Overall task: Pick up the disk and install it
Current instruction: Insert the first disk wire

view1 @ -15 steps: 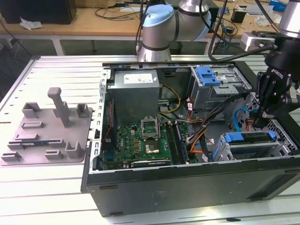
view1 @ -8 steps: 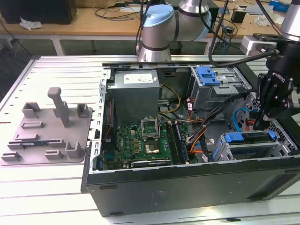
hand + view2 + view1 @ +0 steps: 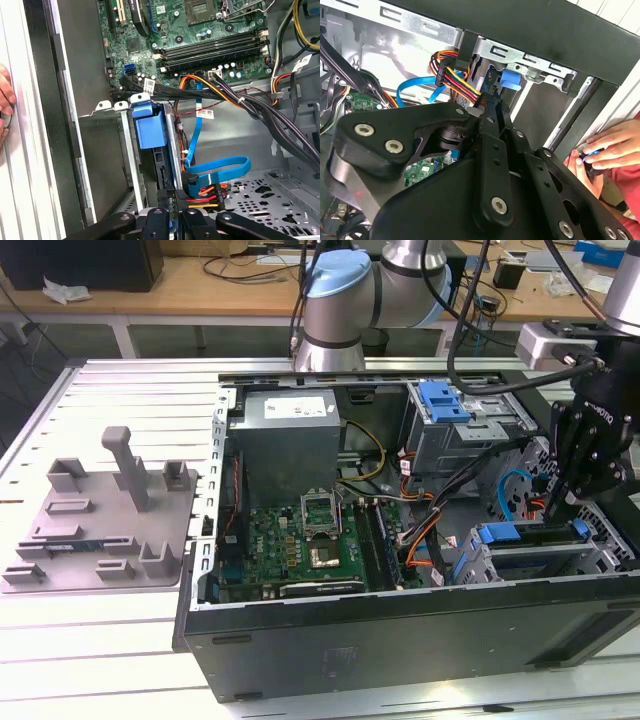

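— Item one, the disk [image 3: 530, 533]: location?
— In the lower drive cage [image 3: 598, 562], blue frame uppermost, lined up with its slot.
— Item two, the gripper [image 3: 555, 503]: fingers?
— Drawn close together, apparently pinching the disk's end; I'd say that keeps it square to the rails.
— Anything else?
— A person's hand [image 3: 606, 150], resting against the computer case [image 3: 400, 640].

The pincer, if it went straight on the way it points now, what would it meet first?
Most likely the disk, blue-framed, in the grey drive cage just under the pincer; depth is unclear, so the cable plug beside it could come first.
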{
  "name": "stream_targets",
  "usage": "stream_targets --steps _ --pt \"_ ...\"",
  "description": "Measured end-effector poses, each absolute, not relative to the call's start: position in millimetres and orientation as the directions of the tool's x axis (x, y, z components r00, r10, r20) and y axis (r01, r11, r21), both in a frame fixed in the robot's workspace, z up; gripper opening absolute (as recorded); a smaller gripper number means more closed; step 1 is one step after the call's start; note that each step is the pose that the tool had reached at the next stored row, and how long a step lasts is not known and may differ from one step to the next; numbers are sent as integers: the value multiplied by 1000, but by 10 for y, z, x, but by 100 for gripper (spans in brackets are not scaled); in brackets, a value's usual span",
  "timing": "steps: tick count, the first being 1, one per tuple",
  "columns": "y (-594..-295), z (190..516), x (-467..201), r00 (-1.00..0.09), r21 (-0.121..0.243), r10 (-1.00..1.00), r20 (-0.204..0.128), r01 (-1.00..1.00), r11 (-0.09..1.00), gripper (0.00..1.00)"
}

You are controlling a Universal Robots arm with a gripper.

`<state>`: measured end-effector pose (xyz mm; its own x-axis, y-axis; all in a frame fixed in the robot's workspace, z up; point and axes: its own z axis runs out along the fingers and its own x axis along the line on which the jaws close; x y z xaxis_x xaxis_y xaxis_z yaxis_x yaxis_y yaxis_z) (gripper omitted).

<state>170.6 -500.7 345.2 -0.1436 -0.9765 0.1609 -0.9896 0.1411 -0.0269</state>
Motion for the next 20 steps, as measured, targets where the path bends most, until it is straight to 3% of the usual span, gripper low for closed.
stream_targets --steps 15,20 --pt "-5105 3457 1658 -77 -40 -990 118 -997 72 17" --pt "-5132 3457 1633 -69 -48 -995 79 -997 65 17"
